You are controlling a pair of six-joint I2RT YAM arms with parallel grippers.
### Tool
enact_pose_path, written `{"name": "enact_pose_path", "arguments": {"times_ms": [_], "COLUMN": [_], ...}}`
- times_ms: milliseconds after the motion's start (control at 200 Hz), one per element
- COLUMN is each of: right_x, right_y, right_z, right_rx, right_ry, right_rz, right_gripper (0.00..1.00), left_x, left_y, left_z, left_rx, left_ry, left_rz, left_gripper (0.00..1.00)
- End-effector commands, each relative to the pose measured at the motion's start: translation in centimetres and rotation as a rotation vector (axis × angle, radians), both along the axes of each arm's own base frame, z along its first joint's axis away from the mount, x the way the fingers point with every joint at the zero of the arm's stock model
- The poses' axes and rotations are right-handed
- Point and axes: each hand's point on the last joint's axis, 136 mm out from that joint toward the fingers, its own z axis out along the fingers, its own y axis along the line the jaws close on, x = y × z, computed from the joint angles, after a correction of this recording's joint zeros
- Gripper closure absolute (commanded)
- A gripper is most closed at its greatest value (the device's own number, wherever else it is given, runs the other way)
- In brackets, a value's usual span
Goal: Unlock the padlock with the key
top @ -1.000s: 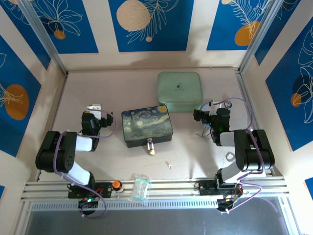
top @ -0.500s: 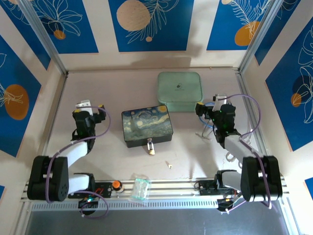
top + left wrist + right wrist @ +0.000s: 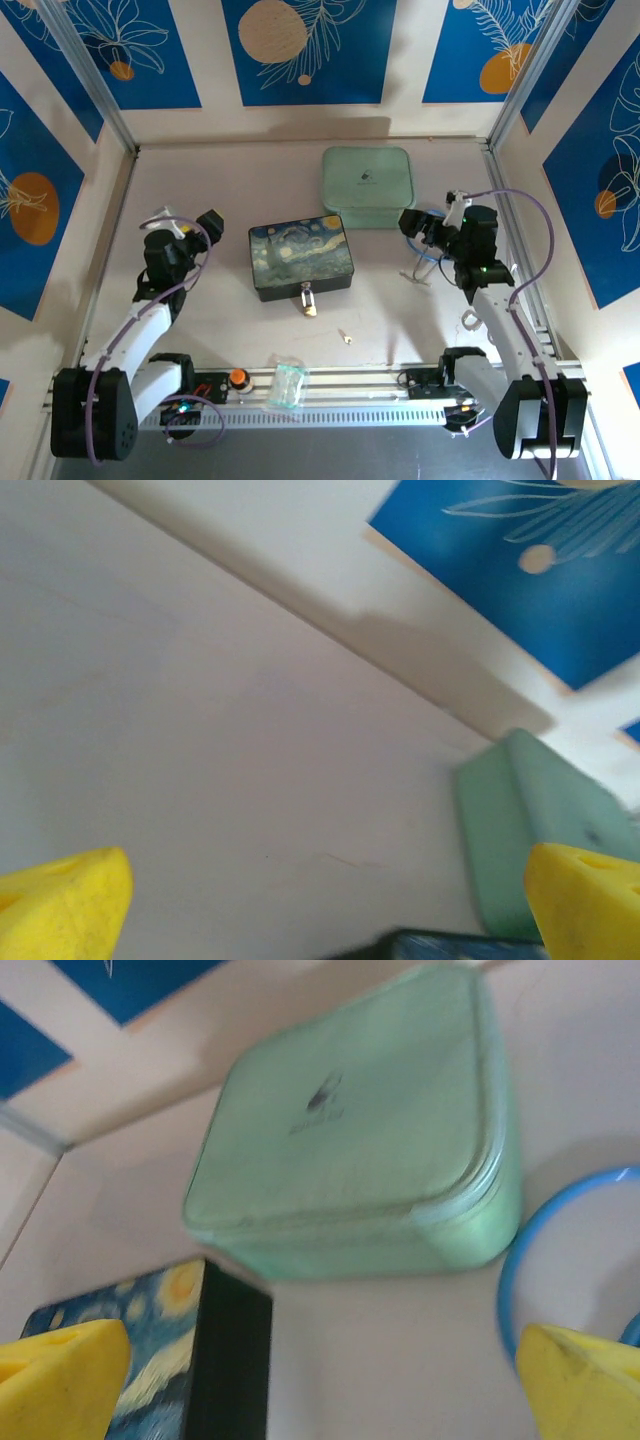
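1. While the overhead view takes in the whole table (image 3: 200, 320), both arms and every item on it, each wrist view covers a narrow patch. The left wrist view gives bare table surface, one corner of the green box (image 3: 520, 840) and a dark sliver of the painted tin (image 3: 450, 948). The right wrist view gives the green box (image 3: 350, 1130) nearly whole, a corner of the painted tin (image 3: 140, 1350) and part of a blue ring (image 3: 553, 1222).
2. Seen from overhead, the padlock (image 3: 309, 303) is tiny, with a brass body and a silvery shackle. It sits at the middle of the near side of the painted tin (image 3: 300, 257), touching it.
3. The key (image 3: 346, 338) is a thin pale sliver lying flat on the table. It is apart from the padlock, to its right and nearer the arm bases.
4. The left gripper (image 3: 188, 222) is left of the tin. Its jaws stand wide apart, its yellow fingertips (image 3: 60, 905) at opposite edges of the wrist view. They hold nothing and touch nothing.
5. The right gripper (image 3: 432, 215) is just right of the green box (image 3: 367, 186). Its jaws are likewise fully spread and empty, the yellow fingertips (image 3: 60, 1375) clear of box and tin.
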Motion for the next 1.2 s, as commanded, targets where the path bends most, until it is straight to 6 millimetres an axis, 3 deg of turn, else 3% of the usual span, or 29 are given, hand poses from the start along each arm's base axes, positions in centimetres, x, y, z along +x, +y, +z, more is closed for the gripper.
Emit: {"name": "enact_pose_path", "arguments": {"times_ms": [0, 255, 400, 515, 665, 890, 1021, 1121, 1196], "right_x": [-3.4, -8.3, -11.3, -13.5, -16.4, -19.9, -20.8, -21.4, -21.7], "right_y": [2.8, 7.8, 10.3, 11.5, 12.9, 13.9, 14.6, 15.0, 15.0], "right_z": [-1.6, -4.6, -6.8, -9.0, -11.4, -15.1, -15.9, -16.5, -17.2], "right_rx": [0.012, -0.09, -0.158, -0.219, -0.272, -0.395, -0.464, -0.504, -0.516], "right_ry": [0.177, 0.344, 0.424, 0.486, 0.556, 0.617, 0.628, 0.639, 0.654], "right_rz": [0.1, 0.247, 0.322, 0.355, 0.396, 0.432, 0.447, 0.457, 0.457], "right_gripper": [0.01, 0.01, 0.01, 0.07, 0.21, 0.41, 0.45, 0.57, 0.58], "left_x": [-1.3, -7.7, -10.7, -12.5, -13.8, -15.7, -16.2, -16.5, -16.7], "left_y": [-3.0, -7.6, -10.7, -12.9, -14.5, -18.2, -20.0, -20.8, -21.2], "left_z": [0.5, -0.9, -2.0, -2.9, -2.8, -4.5, -5.0, -5.3, -5.7], "left_rx": [-0.221, -0.012, -0.044, -0.076, -0.052, -0.051, -0.031, -0.029, -0.033], "left_ry": [0.08, 0.355, 0.422, 0.447, 0.448, 0.487, 0.494, 0.493, 0.496], "left_rz": [-0.125, -0.273, -0.341, -0.398, -0.438, -0.503, -0.532, -0.537, -0.54], "left_gripper": [0.0, 0.01, 0.01, 0.01, 0.02, 0.05, 0.05, 0.05, 0.05]}}
